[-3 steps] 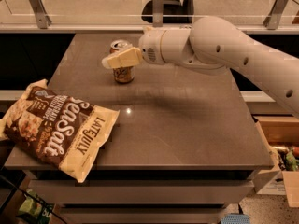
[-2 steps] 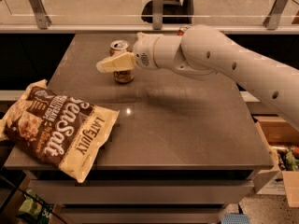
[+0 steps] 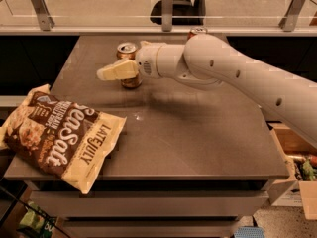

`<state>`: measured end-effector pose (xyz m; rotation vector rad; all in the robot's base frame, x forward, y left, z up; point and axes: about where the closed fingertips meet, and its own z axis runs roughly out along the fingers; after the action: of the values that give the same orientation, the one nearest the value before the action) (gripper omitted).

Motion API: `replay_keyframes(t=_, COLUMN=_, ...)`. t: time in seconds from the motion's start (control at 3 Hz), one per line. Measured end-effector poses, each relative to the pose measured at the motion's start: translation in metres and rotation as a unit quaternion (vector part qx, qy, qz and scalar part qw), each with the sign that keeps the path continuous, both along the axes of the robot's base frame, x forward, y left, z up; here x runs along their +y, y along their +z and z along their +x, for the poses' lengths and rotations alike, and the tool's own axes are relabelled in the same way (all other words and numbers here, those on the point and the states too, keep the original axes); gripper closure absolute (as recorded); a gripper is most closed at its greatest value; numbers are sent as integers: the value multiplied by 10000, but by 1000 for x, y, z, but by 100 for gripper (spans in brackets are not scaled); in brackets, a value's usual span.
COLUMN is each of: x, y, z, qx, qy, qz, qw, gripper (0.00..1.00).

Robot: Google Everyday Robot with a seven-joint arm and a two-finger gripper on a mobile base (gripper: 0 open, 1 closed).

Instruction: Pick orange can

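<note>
Orange can (image 3: 126, 51) stood upright toward the far side of the table (image 3: 198, 133), left of centre. Gripper (image 3: 110, 73) crossed its front, hiding the mid-body; open or closed, couldn't tell. Red can (image 3: 197, 31) peeked out behind the arm (image 3: 233, 73). Chip bag (image 3: 59, 138) lay front-left, well apart. Can tan-orange, silver top.

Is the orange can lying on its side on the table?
No, the orange can stands upright on the table, silver top up, with the gripper crossing in front of its middle.
</note>
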<state>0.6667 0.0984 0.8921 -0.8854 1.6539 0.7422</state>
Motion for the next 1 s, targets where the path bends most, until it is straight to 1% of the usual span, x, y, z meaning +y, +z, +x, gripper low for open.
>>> replay_keyframes(t=0.33, x=2, y=1, z=-1, qx=-4, qy=18, qz=-1, qw=10000, gripper=17)
replay_keyframes(t=1.0, x=7, y=1, z=-2, qx=-8, qy=56, qz=0, qw=10000, gripper=63)
